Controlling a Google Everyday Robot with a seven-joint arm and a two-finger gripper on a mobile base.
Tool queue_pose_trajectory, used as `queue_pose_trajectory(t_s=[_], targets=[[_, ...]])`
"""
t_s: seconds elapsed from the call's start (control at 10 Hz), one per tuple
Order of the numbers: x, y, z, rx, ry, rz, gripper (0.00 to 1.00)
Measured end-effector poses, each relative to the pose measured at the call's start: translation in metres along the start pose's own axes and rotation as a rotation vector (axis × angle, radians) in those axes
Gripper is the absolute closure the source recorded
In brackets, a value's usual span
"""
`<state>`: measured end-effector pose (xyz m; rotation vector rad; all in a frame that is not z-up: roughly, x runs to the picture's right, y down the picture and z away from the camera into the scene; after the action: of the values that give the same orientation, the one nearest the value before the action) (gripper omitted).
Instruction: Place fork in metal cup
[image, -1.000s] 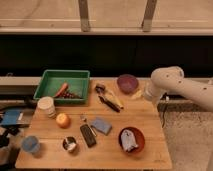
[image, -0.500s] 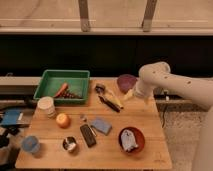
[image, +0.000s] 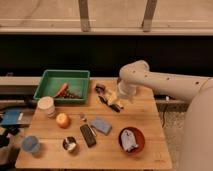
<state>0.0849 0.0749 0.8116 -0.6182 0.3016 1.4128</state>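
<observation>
The fork (image: 83, 118) is a small thin silvery piece lying on the wooden table (image: 150, 112), between the orange (image: 63, 120) and the blue sponge (image: 101, 125). The metal cup (image: 70, 144) stands near the front left, small, dark and shiny with a whitish glint inside. My white arm (image: 150, 80) reaches in from the right. The gripper (image: 118, 99) hangs well above the table at the back middle, over a dark-handled tool (image: 104, 96) and a yellow item (image: 115, 105), well apart from the fork and the cup.
A green tray (image: 50, 80) holding an orange-red item sits at the back left. A white ribbed cup (image: 46, 105), a light-blue cup (image: 31, 145), a black remote-like bar (image: 88, 135) and a red bowl (image: 132, 139) with a white thing inside stand around.
The arm has swung left from the table's right edge to the back middle and now covers the purple bowl. Nothing on the table has moved.
</observation>
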Motion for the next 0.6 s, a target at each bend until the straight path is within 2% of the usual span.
queue_pose_trajectory(t_s=[0.4, 0.6], targets=[[-0.016, 0.068, 0.013, -0.038, 0.025, -0.145, 0.2], [-0.017, 0.088, 0.016, -0.062, 0.028, -0.174, 0.2]])
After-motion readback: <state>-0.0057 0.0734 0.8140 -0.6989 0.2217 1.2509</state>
